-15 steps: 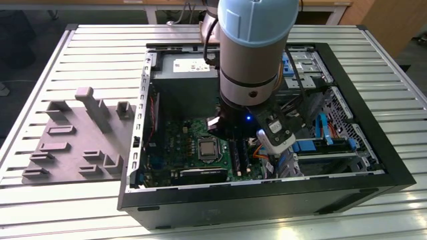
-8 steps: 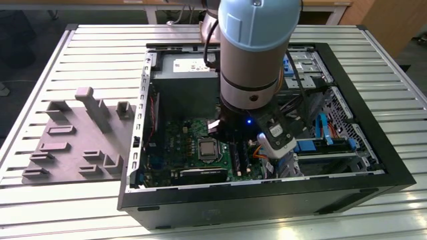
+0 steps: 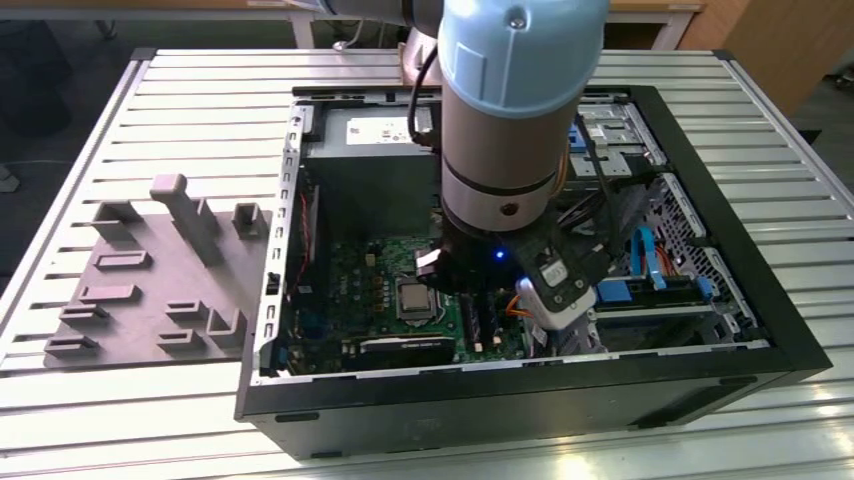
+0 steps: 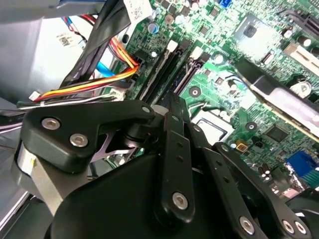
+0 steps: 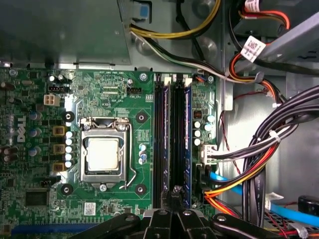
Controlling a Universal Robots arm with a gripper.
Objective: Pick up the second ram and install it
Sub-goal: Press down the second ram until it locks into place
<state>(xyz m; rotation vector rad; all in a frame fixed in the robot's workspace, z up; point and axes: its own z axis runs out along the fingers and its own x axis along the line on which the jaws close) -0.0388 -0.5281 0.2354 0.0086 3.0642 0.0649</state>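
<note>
While poised over the motherboard slots [image 5: 172, 144] inside the computer case [image 3: 747, 300], the pincer [image 5: 175, 195] has fingertips together, apparently pressing the second ram [image 5: 175, 149] home.

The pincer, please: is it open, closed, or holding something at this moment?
Pincer: closed, fingertips together above the memory slots on the motherboard. No ram stick is between them.
</note>
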